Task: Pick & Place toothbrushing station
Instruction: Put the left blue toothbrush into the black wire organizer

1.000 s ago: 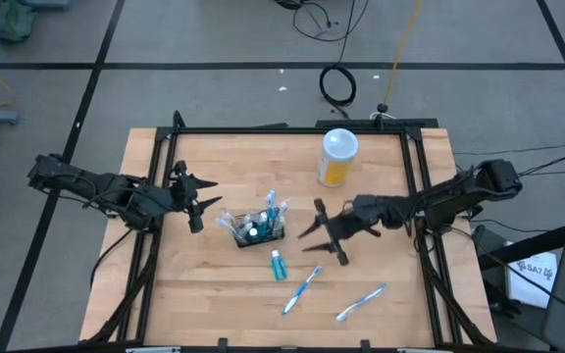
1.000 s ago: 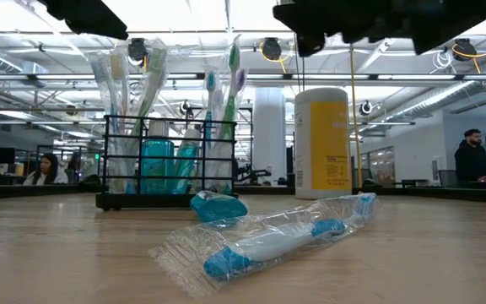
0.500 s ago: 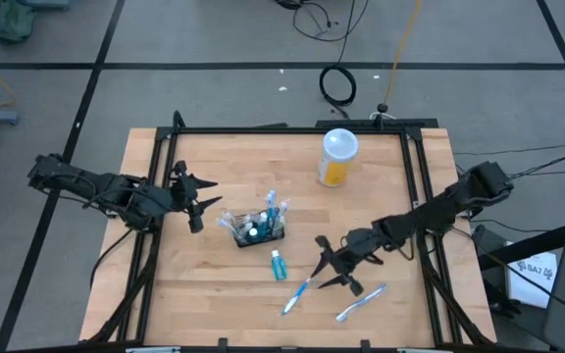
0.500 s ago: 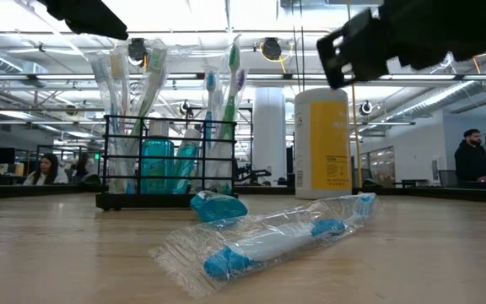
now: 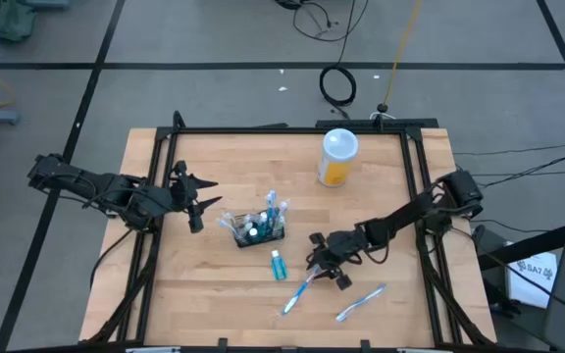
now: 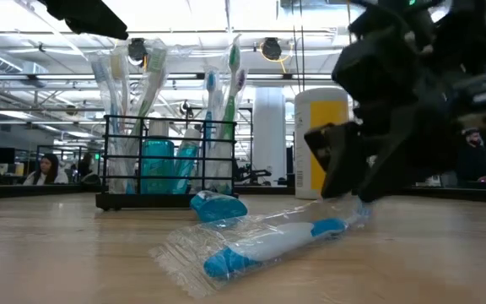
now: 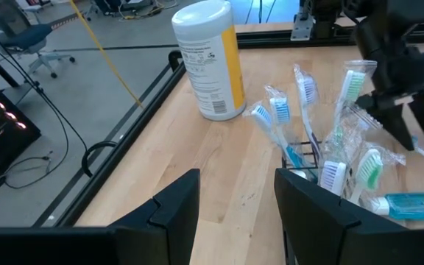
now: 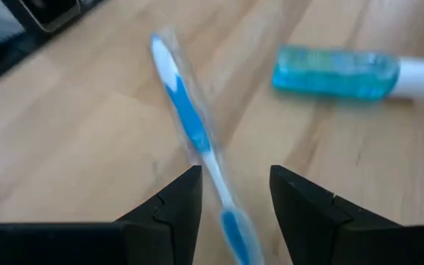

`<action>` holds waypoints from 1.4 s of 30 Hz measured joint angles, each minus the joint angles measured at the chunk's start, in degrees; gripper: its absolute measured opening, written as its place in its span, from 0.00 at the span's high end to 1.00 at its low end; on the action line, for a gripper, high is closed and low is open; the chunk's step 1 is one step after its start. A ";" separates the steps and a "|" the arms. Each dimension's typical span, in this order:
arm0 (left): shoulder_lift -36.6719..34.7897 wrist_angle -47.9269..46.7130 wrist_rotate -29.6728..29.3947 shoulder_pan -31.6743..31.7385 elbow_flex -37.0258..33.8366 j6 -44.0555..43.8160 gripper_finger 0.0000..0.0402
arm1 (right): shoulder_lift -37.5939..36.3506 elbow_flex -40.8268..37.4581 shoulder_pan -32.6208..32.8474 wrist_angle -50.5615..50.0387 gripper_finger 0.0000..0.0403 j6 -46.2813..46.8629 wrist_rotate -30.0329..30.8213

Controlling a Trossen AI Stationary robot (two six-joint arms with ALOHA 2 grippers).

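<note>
The black wire basket (image 5: 256, 228) stands at the table's middle, holding upright wrapped toothbrushes (image 7: 348, 96) and teal tubes. In front of it a teal tube (image 5: 278, 265) lies on its side. A wrapped blue-and-white toothbrush (image 5: 301, 292) lies flat near it, and a second toothbrush (image 5: 361, 302) lies to its right. My right gripper (image 5: 324, 267) hangs low and open over the first toothbrush's far end. In the right wrist view that toothbrush (image 8: 190, 125) runs between the fingers of my right gripper (image 8: 230, 180), and no touch shows. My left gripper (image 5: 199, 201) waits open, left of the basket.
A yellow-and-white wipes canister (image 5: 338, 157) stands at the back of the table, right of centre. Black frame rails (image 5: 420, 196) run along the table's edges. Bare wood lies at the near left. People sit in the room beyond the table.
My right gripper has come down from above the table toward the near edge, ending low over the toothbrush by the teal tube; its fingers have stayed apart. The toothbrushes, tube and basket have not moved.
</note>
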 joint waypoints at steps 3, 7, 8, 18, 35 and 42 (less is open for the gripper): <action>0.00 -0.02 0.02 0.00 0.00 -0.05 0.55 | 1.46 0.00 -0.10 -2.04 0.61 -1.98 -0.06; 0.00 -0.02 0.03 -0.01 0.00 -0.28 0.55 | 2.78 0.12 -0.18 -2.94 0.62 -9.23 -0.06; 0.00 -0.02 0.04 -0.01 0.00 -0.28 0.55 | 3.02 0.15 -0.18 -3.06 0.63 -10.87 -0.06; 0.00 0.02 0.14 0.00 0.00 -6.76 0.55 | 2.91 0.11 -0.07 -3.28 0.93 -13.83 0.89; 10.38 21.00 16.06 -0.15 0.07 -8.11 0.55 | 3.06 6.49 0.44 -0.81 0.97 -29.28 1.44; 18.36 36.10 26.71 -0.15 0.07 -13.50 0.55 | 3.04 14.26 2.34 -10.54 0.96 -38.19 1.76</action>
